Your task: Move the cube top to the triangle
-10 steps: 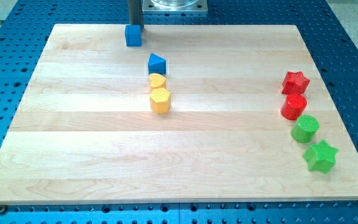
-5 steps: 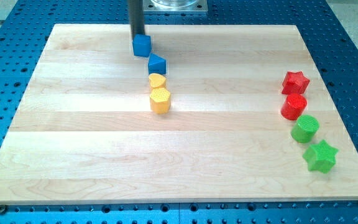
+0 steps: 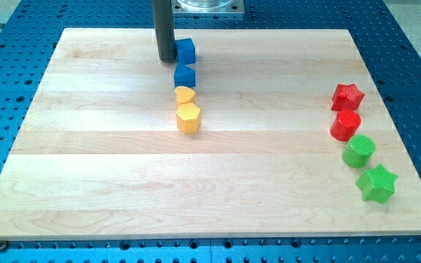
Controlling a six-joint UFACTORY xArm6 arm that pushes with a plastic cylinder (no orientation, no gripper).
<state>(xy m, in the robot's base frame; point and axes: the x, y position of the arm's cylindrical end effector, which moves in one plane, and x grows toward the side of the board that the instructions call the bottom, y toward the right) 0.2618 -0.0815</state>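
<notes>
A blue cube [image 3: 186, 50] sits near the view's top, just above a blue triangle [image 3: 185, 75], almost touching it. My tip [image 3: 167, 60] stands at the cube's left side, touching it, and just up-left of the triangle. The dark rod rises from the tip to the view's top edge.
A yellow heart [image 3: 185, 94] and a yellow hexagon [image 3: 188, 117] stand in a column right below the triangle. At the view's right, a red star [image 3: 347, 95], a red cylinder [image 3: 346, 125], a green cylinder [image 3: 359, 151] and a green star [image 3: 376, 183] form a column.
My tip pushed the blue cube right and down from the top edge; it now sits directly above the triangle. The triangle stayed in place.
</notes>
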